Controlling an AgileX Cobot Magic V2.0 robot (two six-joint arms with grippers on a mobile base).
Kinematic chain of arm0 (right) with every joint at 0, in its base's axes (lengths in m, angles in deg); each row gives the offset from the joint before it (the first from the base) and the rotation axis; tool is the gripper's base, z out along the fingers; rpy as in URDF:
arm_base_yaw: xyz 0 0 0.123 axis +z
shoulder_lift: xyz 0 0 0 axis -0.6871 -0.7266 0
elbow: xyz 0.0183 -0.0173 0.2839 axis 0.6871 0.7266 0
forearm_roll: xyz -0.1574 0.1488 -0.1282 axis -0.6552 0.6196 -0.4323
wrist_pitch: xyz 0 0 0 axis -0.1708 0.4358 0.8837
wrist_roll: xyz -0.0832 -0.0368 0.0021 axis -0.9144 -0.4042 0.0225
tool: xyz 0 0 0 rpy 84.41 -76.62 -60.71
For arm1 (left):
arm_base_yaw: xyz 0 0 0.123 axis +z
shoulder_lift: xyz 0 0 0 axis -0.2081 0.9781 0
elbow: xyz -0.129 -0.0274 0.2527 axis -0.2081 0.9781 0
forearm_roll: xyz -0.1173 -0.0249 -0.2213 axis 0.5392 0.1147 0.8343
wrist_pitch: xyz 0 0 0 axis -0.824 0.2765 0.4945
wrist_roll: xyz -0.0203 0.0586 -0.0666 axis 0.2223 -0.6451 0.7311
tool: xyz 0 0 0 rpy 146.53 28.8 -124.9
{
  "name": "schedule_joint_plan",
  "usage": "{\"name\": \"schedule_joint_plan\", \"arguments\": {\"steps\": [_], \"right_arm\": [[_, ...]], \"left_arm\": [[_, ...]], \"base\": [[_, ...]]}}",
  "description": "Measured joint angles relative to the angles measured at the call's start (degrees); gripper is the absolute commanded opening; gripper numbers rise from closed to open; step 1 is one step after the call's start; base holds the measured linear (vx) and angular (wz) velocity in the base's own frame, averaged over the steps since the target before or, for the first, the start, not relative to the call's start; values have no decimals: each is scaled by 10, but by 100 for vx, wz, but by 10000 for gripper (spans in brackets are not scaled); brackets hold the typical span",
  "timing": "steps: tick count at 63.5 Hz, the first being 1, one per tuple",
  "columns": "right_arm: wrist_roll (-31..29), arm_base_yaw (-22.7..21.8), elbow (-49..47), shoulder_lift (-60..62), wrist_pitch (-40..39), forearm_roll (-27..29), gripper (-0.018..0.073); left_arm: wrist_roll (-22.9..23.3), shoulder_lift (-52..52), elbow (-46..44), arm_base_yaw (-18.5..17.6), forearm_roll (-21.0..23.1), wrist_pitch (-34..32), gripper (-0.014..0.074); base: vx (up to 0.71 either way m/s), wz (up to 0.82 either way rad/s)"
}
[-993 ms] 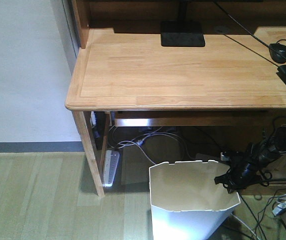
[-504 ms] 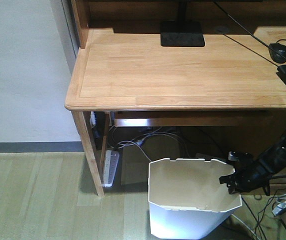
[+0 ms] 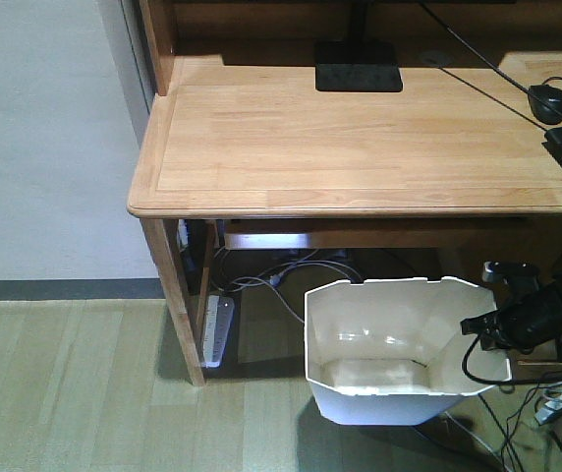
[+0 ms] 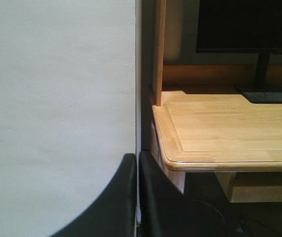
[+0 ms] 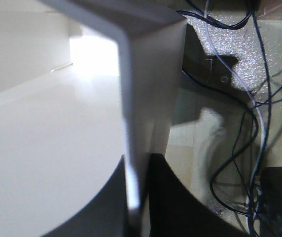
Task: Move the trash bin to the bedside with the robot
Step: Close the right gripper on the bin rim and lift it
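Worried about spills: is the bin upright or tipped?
Tipped: the trash bin leans toward the camera, floor visible, right end effector clamping its rim.

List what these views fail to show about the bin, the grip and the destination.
- Bedside: in no view. The front view shows the desk and floor.
- Trash bin: whether its base touches the floor is hidden by its own tilted body in the front view.
- Right gripper: small and dark among cables in the front view. The right wrist view is too close to show more than the pinched wall, cables and floor.
- Left gripper: absent from the front view.
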Motion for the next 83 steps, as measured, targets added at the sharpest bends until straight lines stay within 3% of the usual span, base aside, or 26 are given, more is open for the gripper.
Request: {"name": "schedule_joint_plan", "arguments": {"steps": [36, 52, 83], "right_arm": [[-20, 2, 211, 266, 17, 4, -6], [-27, 2, 226, 324, 19, 26, -6], [-27, 2, 227, 326, 12, 36, -6]], "left_arm": [[0, 0, 0, 0, 0, 0, -6], [0, 0, 0, 0, 0, 0, -6], [0, 0, 0, 0, 0, 0, -6]], "base": [[0, 0], [0, 0], [0, 0]]}}
